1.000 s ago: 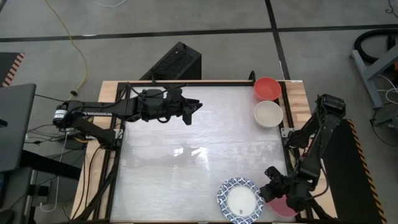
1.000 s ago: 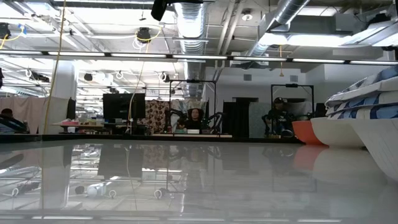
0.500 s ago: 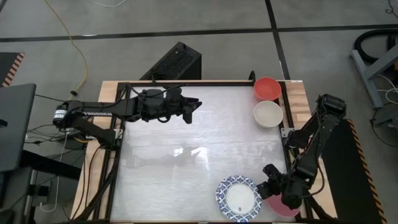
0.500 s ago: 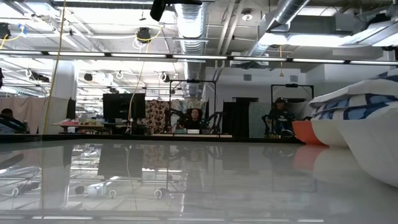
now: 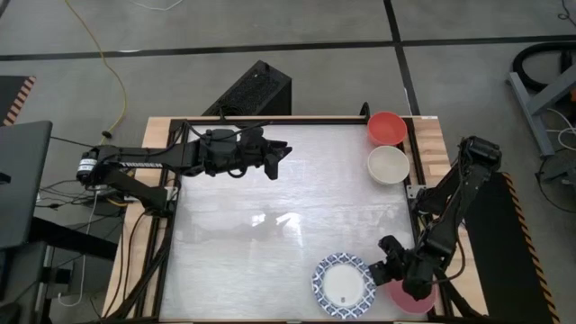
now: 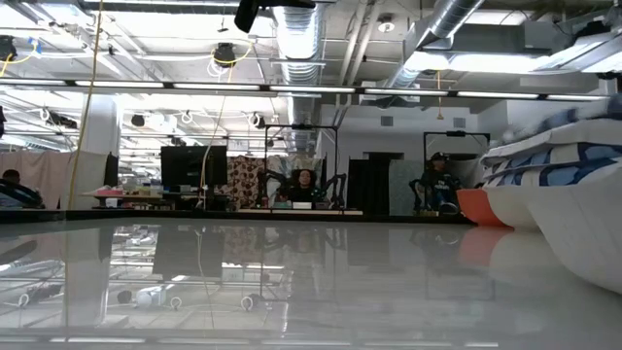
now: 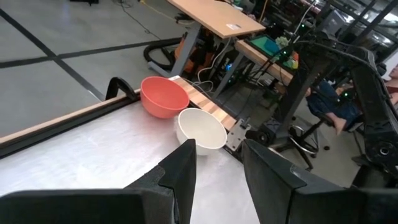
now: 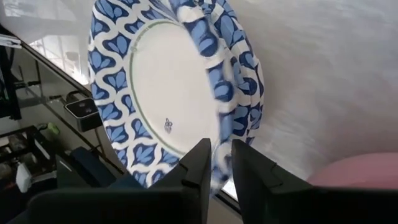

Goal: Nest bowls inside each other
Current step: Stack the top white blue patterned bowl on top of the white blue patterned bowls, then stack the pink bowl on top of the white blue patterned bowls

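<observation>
A nest of blue-rimmed white bowls (image 5: pixel 343 285) sits at the table's near right; its patterned rims (image 6: pixel 559 165) show at the low view's right edge. My right gripper (image 5: pixel 389 270) stands at the nest's right side, slanting down and open. The top bowl's blurred rim (image 8: pixel 219 93) runs between its fingers. A pink bowl (image 5: pixel 416 299) lies under that arm. A red bowl (image 5: pixel 386 128) and a cream bowl (image 5: pixel 389 164) rest on their bases at the far right. My left gripper (image 5: pixel 281 155) hangs open above the table's far middle, holding nothing.
A black metal frame (image 5: pixel 171 225) runs round the glossy white table top, with wooden edges outside it. A wide bare stretch lies between the two arms. Beyond the far right corner stand desks and chairs (image 7: pixel 311 93). People sit far off in the room (image 6: pixel 306 185).
The top blue-rimmed bowl has tipped, its right edge sinking, and has come down lower on the nest. My right gripper has edged slightly toward the table's far edge. My left arm has kept still.
</observation>
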`<action>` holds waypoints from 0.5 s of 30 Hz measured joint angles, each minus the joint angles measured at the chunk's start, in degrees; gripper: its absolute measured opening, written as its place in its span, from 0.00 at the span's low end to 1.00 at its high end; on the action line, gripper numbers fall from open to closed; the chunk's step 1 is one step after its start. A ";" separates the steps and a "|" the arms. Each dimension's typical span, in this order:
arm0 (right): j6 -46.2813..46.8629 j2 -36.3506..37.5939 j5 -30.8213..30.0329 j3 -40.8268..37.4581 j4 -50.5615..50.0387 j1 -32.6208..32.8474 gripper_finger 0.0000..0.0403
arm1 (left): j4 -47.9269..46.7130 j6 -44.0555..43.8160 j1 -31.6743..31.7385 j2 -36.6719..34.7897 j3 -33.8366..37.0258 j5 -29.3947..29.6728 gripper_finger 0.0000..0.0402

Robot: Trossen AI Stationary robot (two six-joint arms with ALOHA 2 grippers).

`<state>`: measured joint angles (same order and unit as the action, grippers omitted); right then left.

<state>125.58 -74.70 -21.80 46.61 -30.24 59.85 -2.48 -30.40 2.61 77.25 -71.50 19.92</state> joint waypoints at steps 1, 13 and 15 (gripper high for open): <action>0.00 0.00 0.00 0.02 0.00 -0.02 0.22 | 0.00 0.31 0.00 0.00 0.00 0.02 0.30; 0.83 0.00 -0.01 0.02 -0.61 0.00 0.22 | 0.00 0.44 0.00 0.00 0.00 0.02 0.30; 0.83 0.00 -0.06 0.02 -0.46 0.02 0.22 | 0.00 0.44 0.00 0.00 0.00 0.00 0.30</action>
<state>126.41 -74.70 -21.86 46.63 -30.70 59.88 -2.48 -29.95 2.61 77.25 -71.50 19.92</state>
